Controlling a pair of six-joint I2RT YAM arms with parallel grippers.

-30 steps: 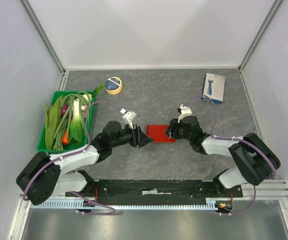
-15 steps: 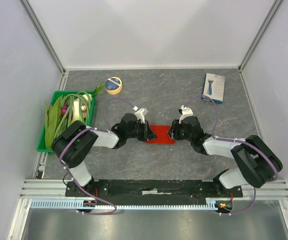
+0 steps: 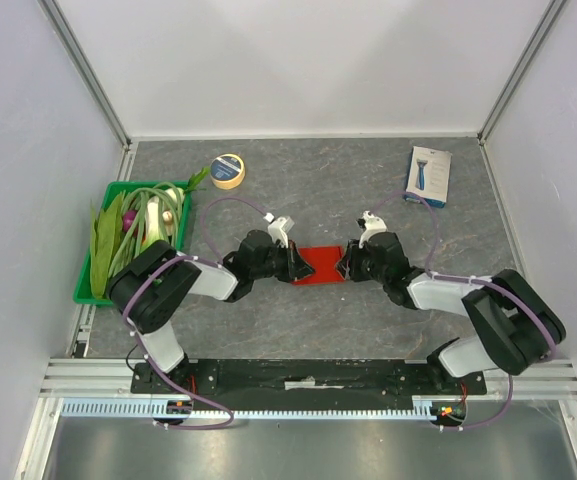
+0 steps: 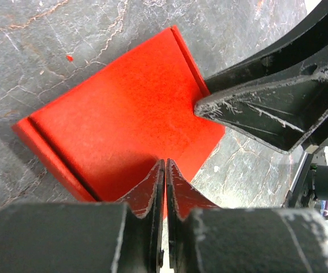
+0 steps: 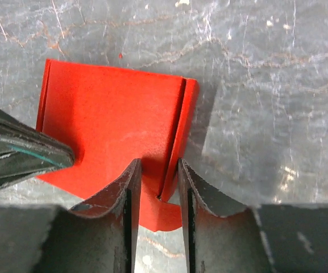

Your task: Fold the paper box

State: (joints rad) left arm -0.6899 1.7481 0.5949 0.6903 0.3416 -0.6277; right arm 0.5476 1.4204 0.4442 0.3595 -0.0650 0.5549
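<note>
Two jointed black-and-white arms ending in dark, scuffed hands.
The left arm [image 3: 183,285] and right arm [image 3: 448,290] have white shell links between bulky black joints. A thin lilac cable [image 3: 218,203] loops along each to a small white wrist block [image 3: 280,222]. The left hand [image 3: 303,267] and right hand [image 3: 340,265] carry wedge-shaped black fingers [image 5: 112,199], scratched pale grey along their edges.

Bright, even overhead light; top view sharp. Wrist views: nearest foreground blurred. Paper box [image 5: 112,114] casts a soft shadow on table [image 5: 277,74].
</note>
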